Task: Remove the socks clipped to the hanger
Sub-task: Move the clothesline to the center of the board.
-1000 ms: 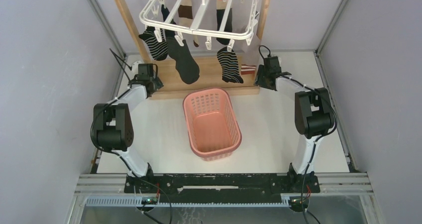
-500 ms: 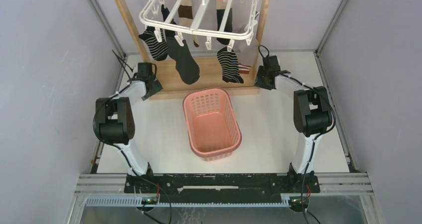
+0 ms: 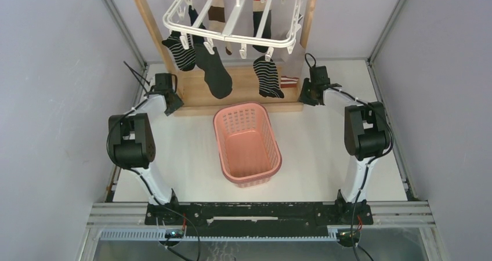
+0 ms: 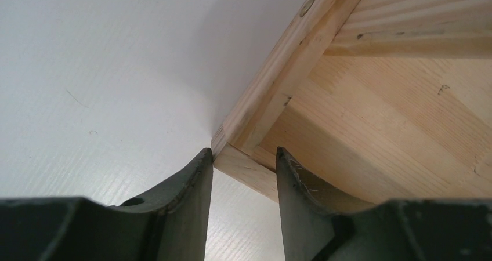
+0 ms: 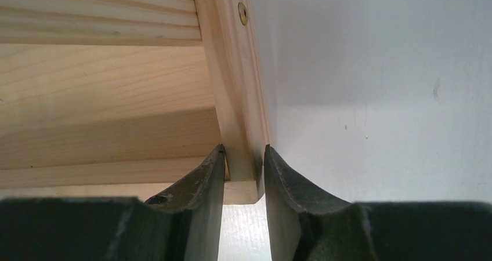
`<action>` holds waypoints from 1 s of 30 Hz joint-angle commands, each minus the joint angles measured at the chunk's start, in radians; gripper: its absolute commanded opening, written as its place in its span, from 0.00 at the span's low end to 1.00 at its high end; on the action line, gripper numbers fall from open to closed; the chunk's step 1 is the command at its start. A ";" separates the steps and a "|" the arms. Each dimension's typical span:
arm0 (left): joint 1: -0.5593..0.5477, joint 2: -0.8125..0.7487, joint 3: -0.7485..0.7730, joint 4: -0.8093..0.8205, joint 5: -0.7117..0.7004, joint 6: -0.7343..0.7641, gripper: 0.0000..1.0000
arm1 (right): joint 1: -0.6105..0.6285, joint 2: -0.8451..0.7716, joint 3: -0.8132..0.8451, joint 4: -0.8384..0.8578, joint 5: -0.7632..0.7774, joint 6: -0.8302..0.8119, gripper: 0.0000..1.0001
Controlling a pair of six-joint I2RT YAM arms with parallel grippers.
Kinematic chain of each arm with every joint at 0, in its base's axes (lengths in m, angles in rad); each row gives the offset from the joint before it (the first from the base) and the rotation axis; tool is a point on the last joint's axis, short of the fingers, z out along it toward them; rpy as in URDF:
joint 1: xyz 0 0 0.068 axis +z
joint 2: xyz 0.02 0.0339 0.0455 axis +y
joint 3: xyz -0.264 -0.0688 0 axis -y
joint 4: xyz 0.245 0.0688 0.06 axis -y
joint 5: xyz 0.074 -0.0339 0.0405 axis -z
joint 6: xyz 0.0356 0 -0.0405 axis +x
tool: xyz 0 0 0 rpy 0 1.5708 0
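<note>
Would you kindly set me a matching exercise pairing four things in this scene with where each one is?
1. pink plastic basket
2. white plastic slatted hanger
3. left pincer
4. right pincer

A. astride the right end of the wooden rack's base
B. standing on the white table
C. hung high on the rack
D. astride the base's left corner

Pairs: 1-B; 2-C; 3-D; 4-A

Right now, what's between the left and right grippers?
The wooden rack's base spans that stretch, with the left gripper and right gripper at its ends. The socks hang above it. The top view shows this.
</note>
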 commanded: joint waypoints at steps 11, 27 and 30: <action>-0.036 -0.127 -0.129 0.015 0.073 0.021 0.41 | -0.027 -0.126 -0.161 -0.091 0.034 0.000 0.35; -0.142 -0.298 -0.334 0.063 0.047 -0.008 0.40 | -0.034 -0.278 -0.329 -0.062 0.056 0.010 0.36; -0.151 -0.335 -0.380 0.071 0.039 -0.014 0.41 | -0.036 -0.296 -0.353 -0.057 0.059 0.013 0.37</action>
